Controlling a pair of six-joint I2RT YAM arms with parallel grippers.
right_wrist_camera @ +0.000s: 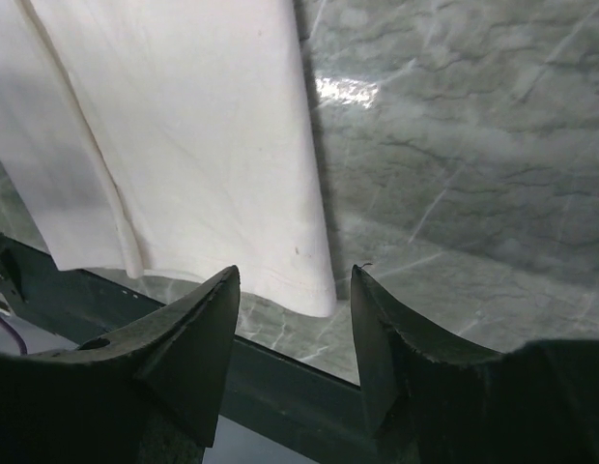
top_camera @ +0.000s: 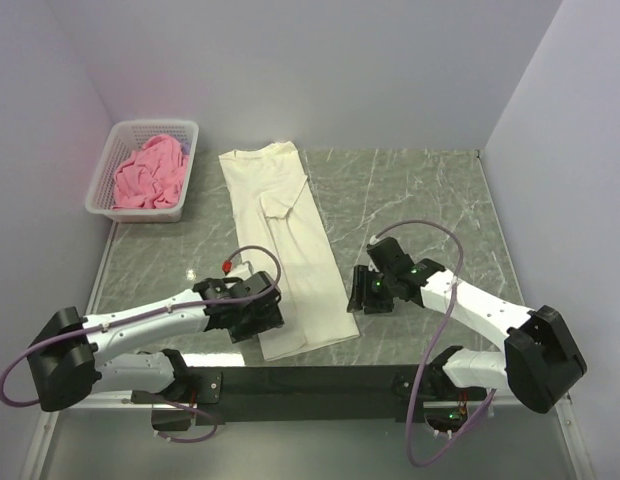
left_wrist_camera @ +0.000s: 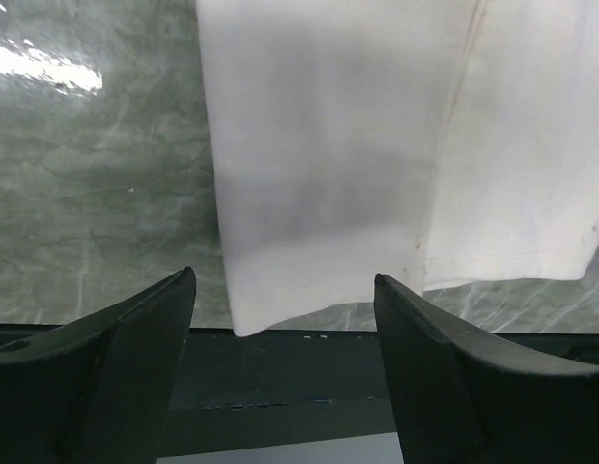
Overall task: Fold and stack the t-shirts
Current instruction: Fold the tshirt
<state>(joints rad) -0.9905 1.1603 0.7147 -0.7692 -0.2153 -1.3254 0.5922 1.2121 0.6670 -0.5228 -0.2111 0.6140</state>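
Grey-green marble tabletop (top_camera: 420,200), white walls round it. Cream t-shirt (top_camera: 290,250) lies flat mid-table, folded lengthwise into a strip. Its long axis runs far-to-near, collar at far end, hem at near edge by the black base rail (top_camera: 310,380). White lattice basket (top_camera: 135,214) sits far left, well apart, w/ pink t-shirt (top_camera: 148,172) bunched inside, unfolded.

Left gripper (left_wrist_camera: 285,278): jaws spread, nothing pinched, hem's left corner just ahead, lined up w/ the gap. Right gripper (right_wrist_camera: 295,275): jaws apart too, empty, hem's right corner just ahead. So each arm is nearest its own hem corner.

Next, prob: pinch both corners, carry hem toward collar along the long axis. Risk: catching top layer only.
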